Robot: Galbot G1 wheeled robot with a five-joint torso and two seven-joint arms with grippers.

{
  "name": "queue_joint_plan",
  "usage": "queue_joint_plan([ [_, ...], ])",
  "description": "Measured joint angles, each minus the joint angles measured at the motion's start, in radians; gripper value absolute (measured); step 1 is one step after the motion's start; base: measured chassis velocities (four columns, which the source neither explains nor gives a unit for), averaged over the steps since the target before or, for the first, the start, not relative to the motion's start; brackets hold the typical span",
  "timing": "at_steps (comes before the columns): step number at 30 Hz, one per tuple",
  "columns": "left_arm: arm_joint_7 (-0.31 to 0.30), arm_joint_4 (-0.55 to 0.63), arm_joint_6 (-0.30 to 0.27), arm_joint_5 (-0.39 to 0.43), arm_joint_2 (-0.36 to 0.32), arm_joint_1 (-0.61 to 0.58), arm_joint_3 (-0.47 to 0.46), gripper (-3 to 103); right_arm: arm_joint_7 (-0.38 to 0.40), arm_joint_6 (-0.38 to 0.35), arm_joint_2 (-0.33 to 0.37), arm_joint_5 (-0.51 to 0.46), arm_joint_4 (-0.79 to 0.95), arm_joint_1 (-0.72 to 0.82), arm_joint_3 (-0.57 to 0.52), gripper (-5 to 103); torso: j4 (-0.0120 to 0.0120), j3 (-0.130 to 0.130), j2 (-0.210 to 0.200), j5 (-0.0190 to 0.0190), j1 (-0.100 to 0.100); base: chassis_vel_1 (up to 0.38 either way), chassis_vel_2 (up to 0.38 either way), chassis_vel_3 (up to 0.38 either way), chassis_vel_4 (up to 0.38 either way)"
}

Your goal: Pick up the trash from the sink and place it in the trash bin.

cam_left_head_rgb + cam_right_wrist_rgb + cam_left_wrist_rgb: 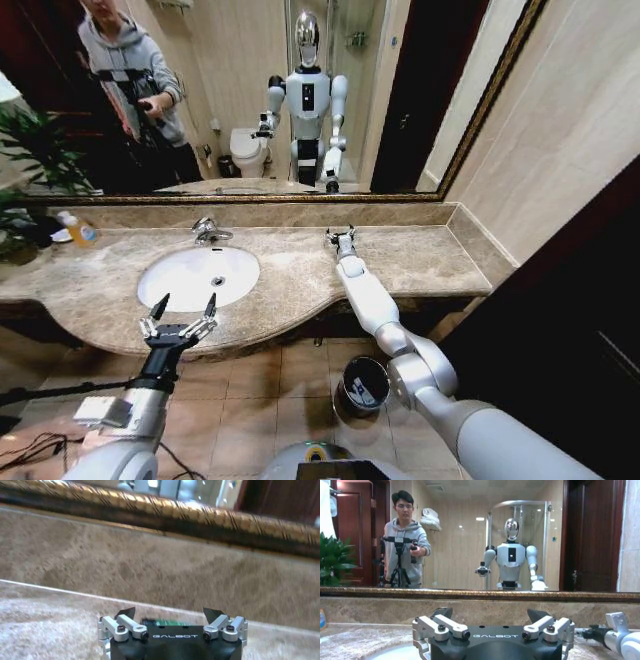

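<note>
Trash, a tiny green-black piece (162,622), looks light and thin; my right gripper (170,612), fingers wide, should pinch its edges. Left gripper (181,314) wide too

1. Big mirror (250,90) w/ dark gilt frame runs along the back wall, above a beige marble backsplash (250,213).
2. Mirror reflects a toilet (246,152), glass shower enclosure (520,543) & dark wood door (352,536).
3. Floor (270,390): brown square tiles, pale grout.
4. Right-hand wall (560,150): large beige tiles; dark panel nearer me.
5. Green plant (25,160) at far left.
6. Lighting: warm, ceiling spots seen in reflection.
</note>
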State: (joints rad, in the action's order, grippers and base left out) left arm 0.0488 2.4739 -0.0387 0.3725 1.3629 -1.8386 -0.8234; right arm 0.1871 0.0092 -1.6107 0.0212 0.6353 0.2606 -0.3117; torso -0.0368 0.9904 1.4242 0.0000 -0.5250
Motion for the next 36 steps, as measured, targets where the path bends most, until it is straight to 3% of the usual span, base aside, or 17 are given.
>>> queue_joint_plan([
  [14,0.0,0.0,0.0,0.0,0.0,0.0,0.0,100,-0.014,-0.041,0.002,-0.109,-0.011,-0.002,-0.012,90,0.0,0.0,0.0,-0.0002,0.0,0.0,0.0,0.0,0.0],
  [25,0.0,0.0,0.0,0.0,0.0,0.0,0.0,100,-0.024,-0.047,0.002,-0.128,0.0,0.002,-0.005,91,0.0,0.0,0.0,0.0,0.0,0.0,0.0,0.0,0.0],
  [36,0.0,0.0,0.0,0.0,0.0,0.0,0.0,100,-0.032,-0.062,0.014,-0.148,0.08,0.045,0.015,61,0.0,0.0,0.0,0.0,0.0,0.0,0.0,0.0,0.0],
])
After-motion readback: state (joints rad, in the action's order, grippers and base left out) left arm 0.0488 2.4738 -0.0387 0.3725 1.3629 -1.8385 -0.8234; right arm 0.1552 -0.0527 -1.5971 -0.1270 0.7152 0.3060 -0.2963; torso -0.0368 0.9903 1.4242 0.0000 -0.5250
